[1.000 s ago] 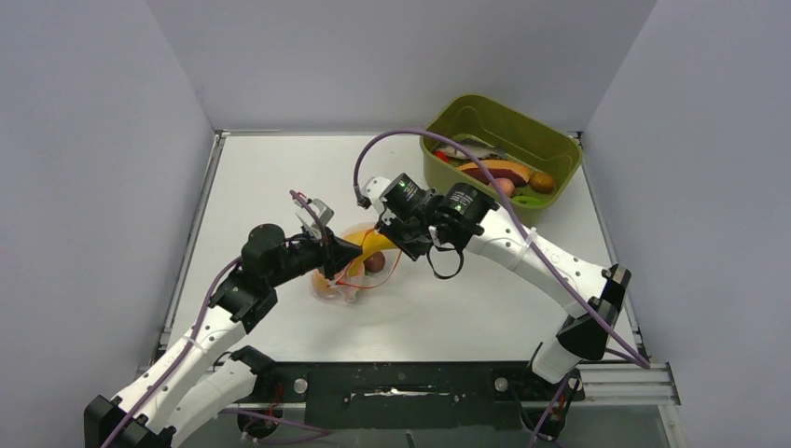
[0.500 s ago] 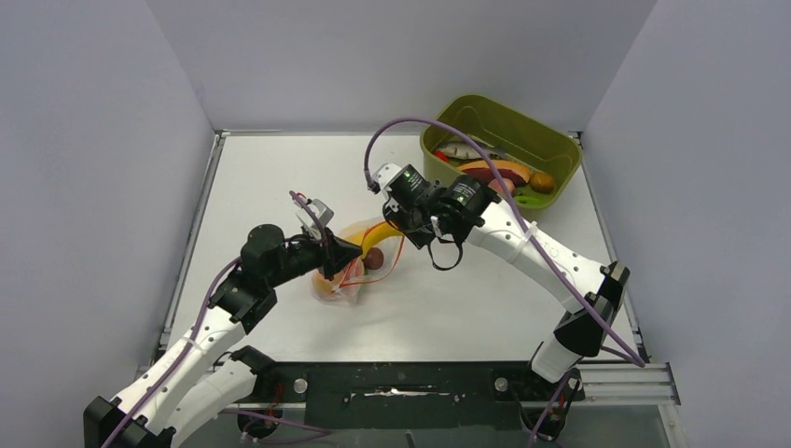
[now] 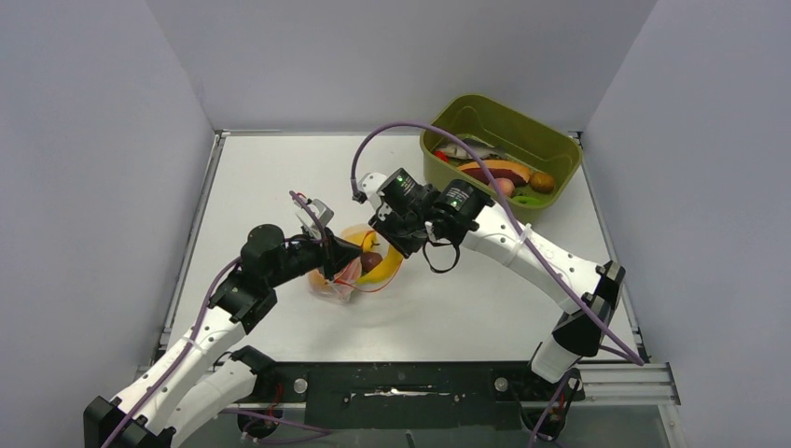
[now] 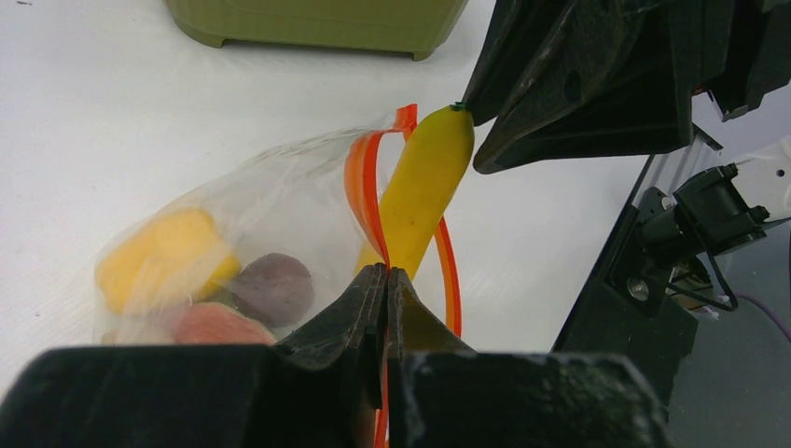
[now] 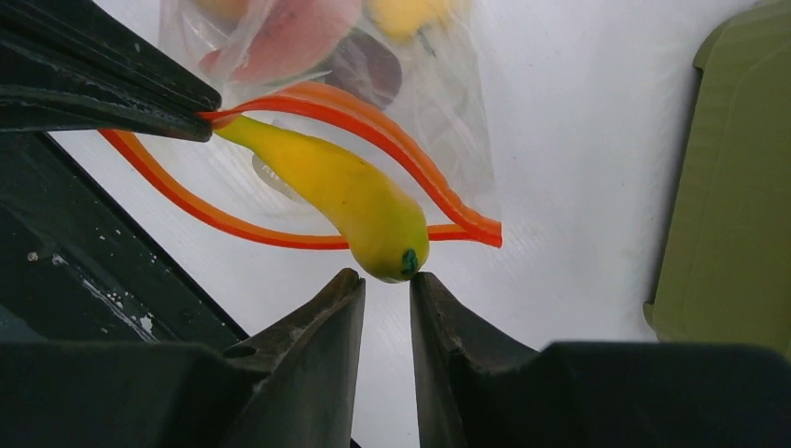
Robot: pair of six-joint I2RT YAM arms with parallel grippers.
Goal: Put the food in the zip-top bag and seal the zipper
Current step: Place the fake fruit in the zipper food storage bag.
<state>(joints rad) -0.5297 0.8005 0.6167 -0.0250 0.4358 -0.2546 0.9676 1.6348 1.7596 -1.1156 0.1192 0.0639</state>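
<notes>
**Banana halfway through the bag's mouth**

The clear zip-top bag lies near the centre of the table. Its red-orange zipper is bowed open around the yellow banana, whose green tip points toward 2 o'clock. The left gripper is pinched tight on the zipper. The right gripper stands narrowly parted and empty at the banana's tip. The olive tub sits at 1 o'clock, with open table toward 10 and 5.

Olive-green tub stands at the far right of the white table
</notes>
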